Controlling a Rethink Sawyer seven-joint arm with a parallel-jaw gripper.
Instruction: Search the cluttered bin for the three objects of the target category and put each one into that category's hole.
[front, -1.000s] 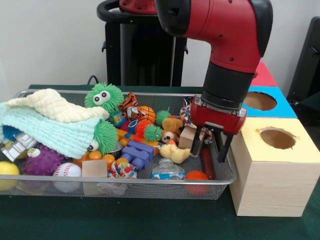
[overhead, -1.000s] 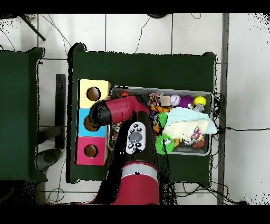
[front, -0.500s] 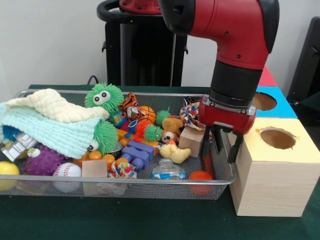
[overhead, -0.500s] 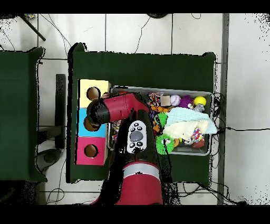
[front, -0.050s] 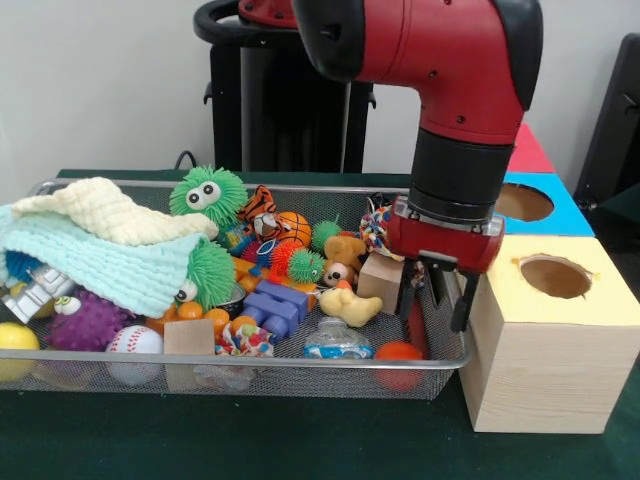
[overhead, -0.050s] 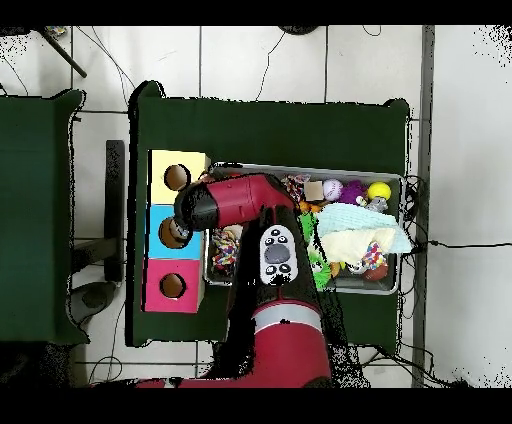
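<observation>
Even, bright indoor light with soft shadows under the wire bin (front, -0.050s: 250, 372); toys look slightly soft, perhaps from blur

A robotics lab: a green-covered table (overhead, -0.050s: 270, 125) on a tiled floor (overhead, -0.050s: 260, 60) strewn with loose cables (overhead, -0.050s: 452, 244).

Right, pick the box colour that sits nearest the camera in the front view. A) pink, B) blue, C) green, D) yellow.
D: the yellow-topped box stands closest in the front view, beside the bin's end, with the blue box behind it and the pink one farthest back; the end effector hangs beside the yellow box.
</observation>
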